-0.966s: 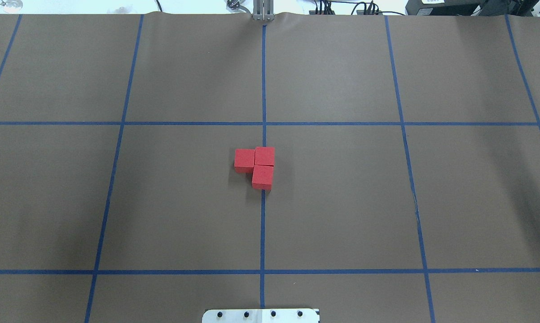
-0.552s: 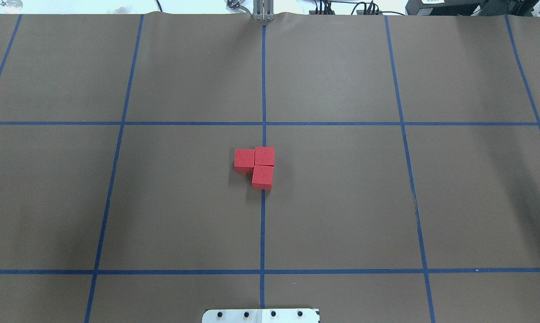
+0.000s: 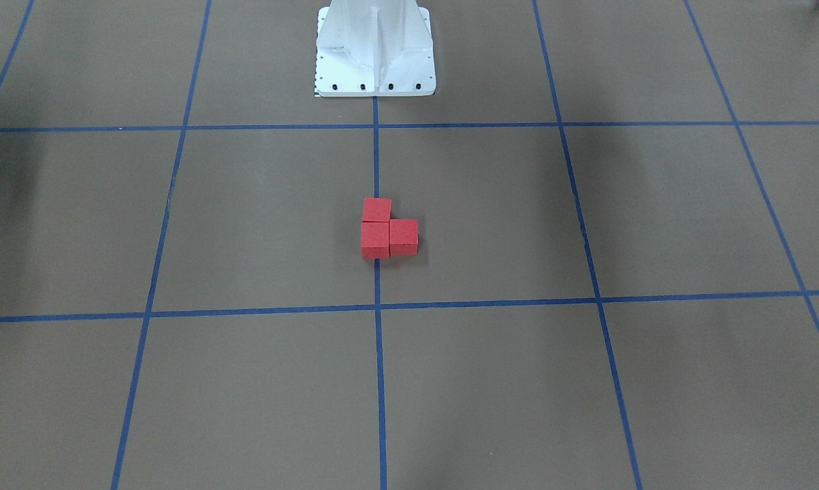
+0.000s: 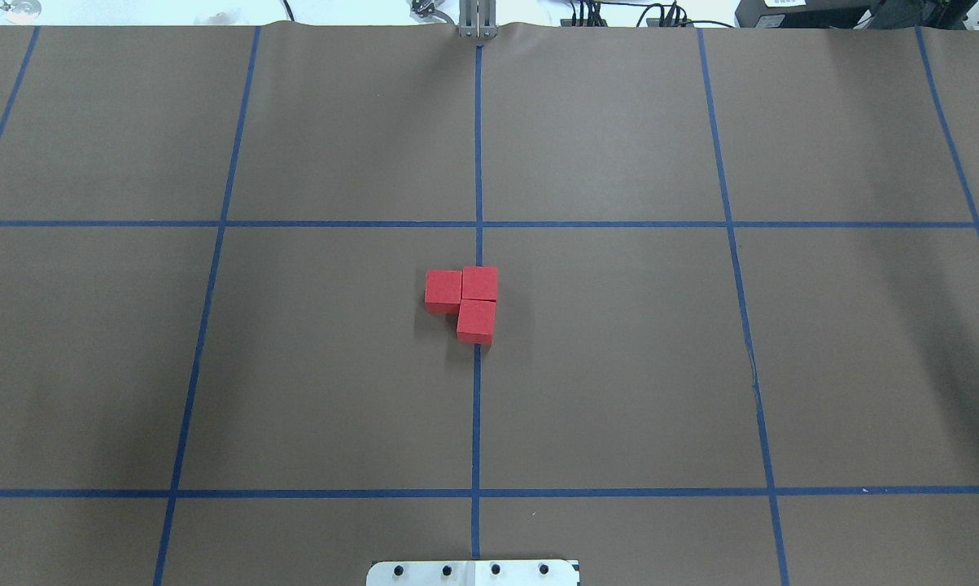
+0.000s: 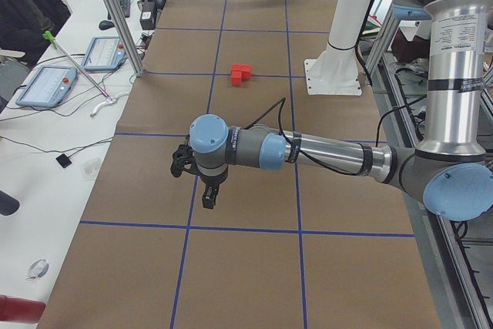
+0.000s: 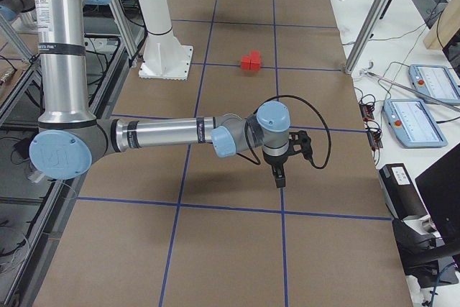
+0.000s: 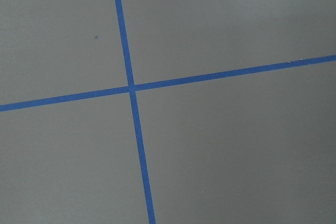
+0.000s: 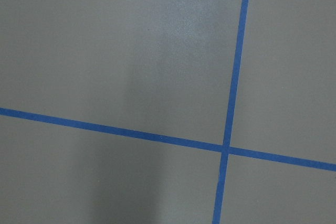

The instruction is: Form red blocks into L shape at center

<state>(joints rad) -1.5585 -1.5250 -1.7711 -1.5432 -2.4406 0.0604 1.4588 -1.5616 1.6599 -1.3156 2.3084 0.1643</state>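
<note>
At center [image 4: 530, 366], red blocks [image 4: 466, 299], end effectors [image 5: 208, 198] [image 6: 279, 177] distant

No text, label, brand, number or sign is legible in any view.

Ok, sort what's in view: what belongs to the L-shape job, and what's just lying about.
Job: red blocks, touching in an L; center floor; middle blue tape line.
Lying about: white base plate; two tablets on the white bench.

Three red blocks [image 4: 479, 284], two arms [image 5: 323, 152], one white base [image 3: 375, 71].
</note>
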